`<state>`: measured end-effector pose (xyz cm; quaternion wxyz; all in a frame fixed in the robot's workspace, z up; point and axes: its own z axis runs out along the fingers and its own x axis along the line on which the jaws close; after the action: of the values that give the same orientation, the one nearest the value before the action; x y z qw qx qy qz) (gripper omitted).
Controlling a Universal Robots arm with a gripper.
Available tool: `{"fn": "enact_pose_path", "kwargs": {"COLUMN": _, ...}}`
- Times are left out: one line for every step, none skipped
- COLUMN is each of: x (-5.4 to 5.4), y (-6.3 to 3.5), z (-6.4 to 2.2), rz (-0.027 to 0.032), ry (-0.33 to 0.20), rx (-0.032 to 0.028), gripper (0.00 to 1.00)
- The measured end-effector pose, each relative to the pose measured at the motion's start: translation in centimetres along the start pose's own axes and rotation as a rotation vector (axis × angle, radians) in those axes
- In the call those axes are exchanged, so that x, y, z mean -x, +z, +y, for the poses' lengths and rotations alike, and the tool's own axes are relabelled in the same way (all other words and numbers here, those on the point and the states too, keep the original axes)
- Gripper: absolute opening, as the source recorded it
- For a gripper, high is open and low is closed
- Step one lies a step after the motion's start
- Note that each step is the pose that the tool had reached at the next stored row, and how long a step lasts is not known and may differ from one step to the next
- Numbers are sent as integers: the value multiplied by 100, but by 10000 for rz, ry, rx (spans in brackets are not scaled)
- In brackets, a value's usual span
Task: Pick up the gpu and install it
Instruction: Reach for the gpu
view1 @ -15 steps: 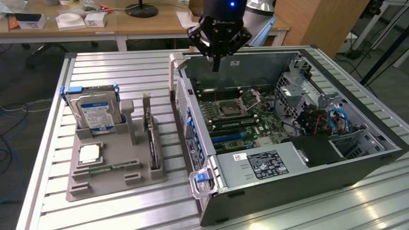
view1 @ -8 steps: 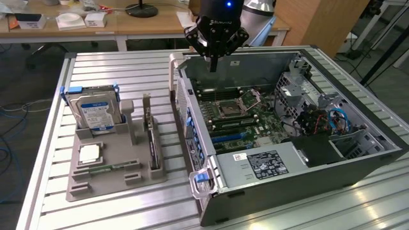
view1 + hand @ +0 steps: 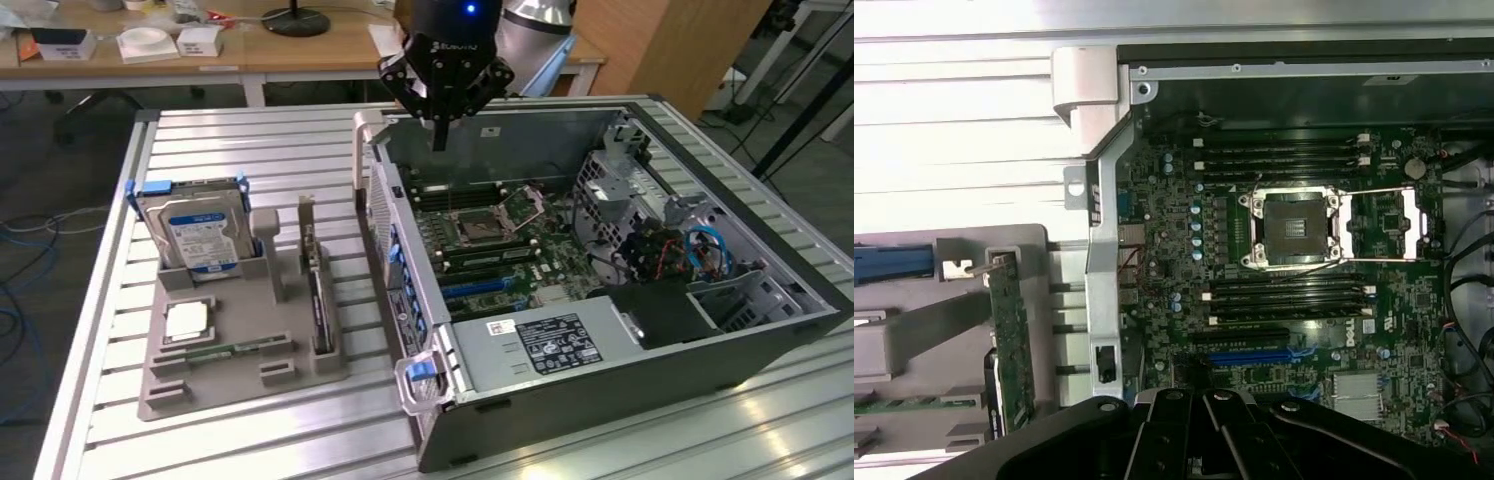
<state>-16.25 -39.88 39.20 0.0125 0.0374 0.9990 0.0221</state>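
Observation:
The gpu [image 3: 320, 310] stands on edge in a slot of the grey holder tray [image 3: 214, 385], at the exterior view's left of the open computer case [image 3: 801, 320]. In the wrist view the gpu [image 3: 1012, 340] shows as a thin board with a silver bracket at one end. My gripper [image 3: 438, 138] hangs above the case's motherboard, shut with nothing between its fingers, well away from the gpu. The gripper [image 3: 1204, 405] looks down on the motherboard [image 3: 1304, 300], whose blue slot [image 3: 1249, 356] lies close to it.
The tray also carries a silver hard drive with a blue label [image 3: 200, 225], a processor chip [image 3: 187, 318] and a green memory stick [image 3: 227, 350]. Inside the case are the processor socket [image 3: 478, 228], drive cages and cables [image 3: 701, 250]. Desks stand behind.

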Motion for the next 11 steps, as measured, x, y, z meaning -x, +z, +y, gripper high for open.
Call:
{"fn": "enact_pose_path", "kwargs": {"x": -8, "y": 0, "z": -1, "rz": 0, "ry": 0, "rx": -1, "gripper": 11}}
{"fn": "enact_pose_path", "kwargs": {"x": -16, "y": 0, "z": -1, "rz": 0, "ry": 0, "rx": 0, "gripper": 11}}
{"fn": "enact_pose_path", "kwargs": {"x": -23, "y": 0, "z": -2, "rz": 0, "ry": 0, "rx": 0, "gripper": 11}}
{"fn": "enact_pose_path", "kwargs": {"x": -31, "y": 0, "z": -2, "rz": 0, "ry": -1, "rx": 0, "gripper": 11}}
{"fn": "enact_pose_path", "kwargs": {"x": -40, "y": -1, "z": -3, "rz": 0, "ry": 0, "rx": -1, "gripper": 11}}
{"fn": "enact_pose_path", "kwargs": {"x": -49, "y": 0, "z": -4, "rz": 0, "ry": 0, "rx": 0, "gripper": 11}}
{"fn": "enact_pose_path", "kwargs": {"x": -57, "y": -1, "z": -4, "rz": 0, "ry": 0, "rx": -1, "gripper": 11}}
{"fn": "enact_pose_path", "kwargs": {"x": -65, "y": 0, "z": -5, "rz": 0, "ry": -1, "rx": 0, "gripper": 11}}
{"fn": "enact_pose_path", "kwargs": {"x": -75, "y": 0, "z": -6, "rz": 0, "ry": 0, "rx": 0, "gripper": 11}}
{"fn": "enact_pose_path", "kwargs": {"x": -83, "y": 0, "z": -6, "rz": 0, "ry": 0, "rx": 0, "gripper": 11}}
{"fn": "enact_pose_path", "kwargs": {"x": -92, "y": -1, "z": -7, "rz": 1, "ry": -1, "rx": -1, "gripper": 11}}
